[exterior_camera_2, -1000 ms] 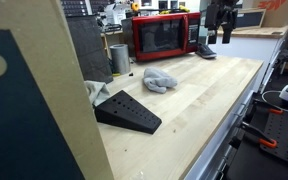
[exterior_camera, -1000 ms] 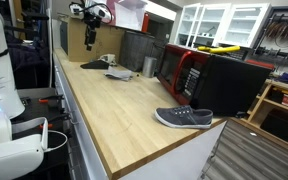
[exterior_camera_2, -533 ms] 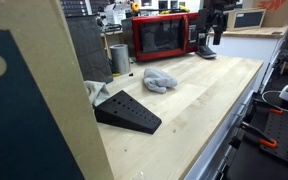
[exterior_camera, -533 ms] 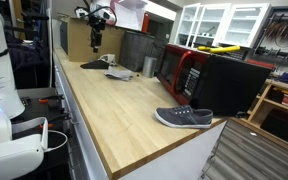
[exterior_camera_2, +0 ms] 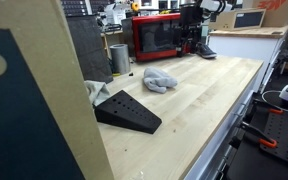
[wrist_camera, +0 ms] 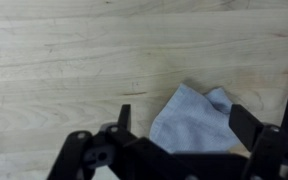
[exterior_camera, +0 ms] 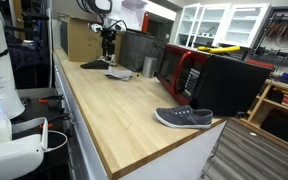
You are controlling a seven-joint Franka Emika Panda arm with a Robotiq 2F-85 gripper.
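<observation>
in an exterior view the gripper (exterior_camera: 108, 40) hung upper middle, above the cloth (exterior_camera: 120, 73); open counter (exterior_camera: 114, 115) ran to a shoe (exterior_camera: 184, 118) lower right. in an exterior view a cup (exterior_camera_2: 119, 58) stood left of the cloth (exterior_camera_2: 160, 79), its contents unseen. in the wrist view the fingers (wrist_camera: 124, 115) spread wide and held nothing, with the cloth (wrist_camera: 199, 105) lower centre.

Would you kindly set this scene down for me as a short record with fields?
surface: wooden countertop
cloth: grey cloth, crumpled, lying on the wood
jaws: open, hanging above the grey cloth without touching it; in the wrist view it shows between the fingers
near the cloth: black wedge, metal cup
behind: red microwave
shoe: grey shoe, on its sole, beside the red microwave
</observation>
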